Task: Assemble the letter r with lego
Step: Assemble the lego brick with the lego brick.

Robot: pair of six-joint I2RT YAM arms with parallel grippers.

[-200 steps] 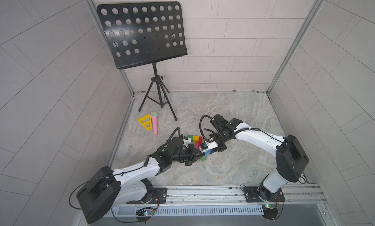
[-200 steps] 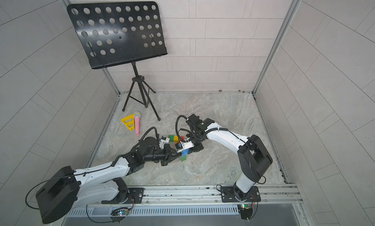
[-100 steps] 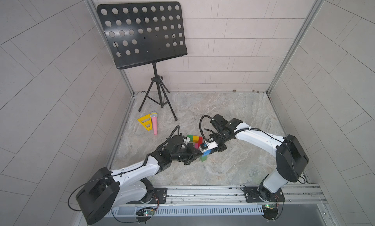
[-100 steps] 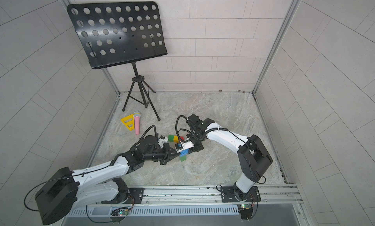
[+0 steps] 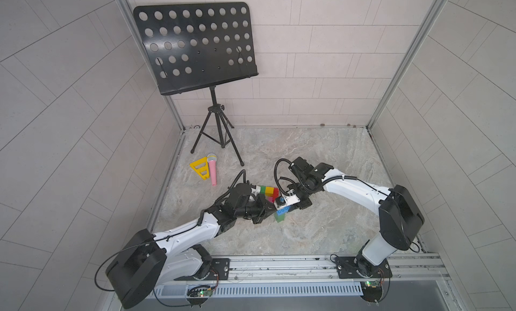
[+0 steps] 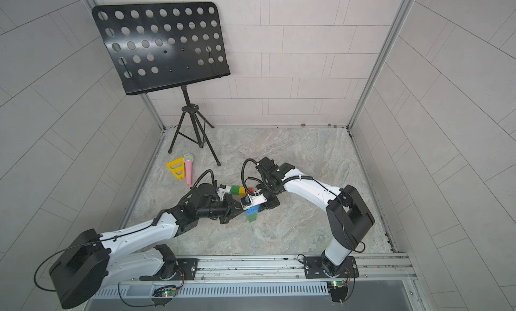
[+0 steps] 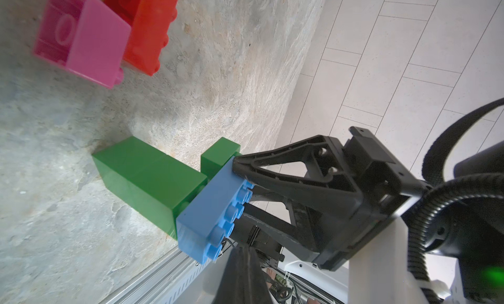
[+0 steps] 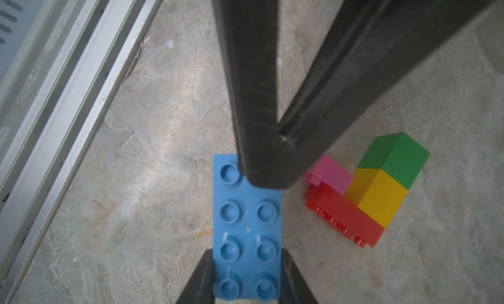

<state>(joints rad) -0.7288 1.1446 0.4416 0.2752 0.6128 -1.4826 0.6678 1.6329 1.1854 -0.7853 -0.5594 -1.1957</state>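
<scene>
A blue brick (image 8: 246, 223) caps a stack of green bricks (image 7: 147, 177), and a further green brick (image 7: 218, 158) hangs under its other end. My right gripper (image 8: 246, 278) is shut on the blue brick's long sides at one end. My left gripper (image 7: 245, 264) is shut with nothing in it, and its joined fingertips (image 8: 264, 174) rest on the studded face at the opposite end. Beside them on the floor lies a second assembly: a red brick (image 8: 346, 215) with a pink brick (image 8: 331, 174), a yellow brick (image 8: 379, 196) and a green brick (image 8: 395, 155). In both top views the blue brick (image 5: 282, 211) (image 6: 252, 211) shows between the two arms.
A black music stand (image 5: 195, 47) rises at the back left on a tripod (image 5: 216, 133). A yellow plastic triangle (image 5: 199, 168) and a pink toy microphone (image 5: 212, 170) lie to the left. A metal rail (image 5: 279, 263) runs along the front edge.
</scene>
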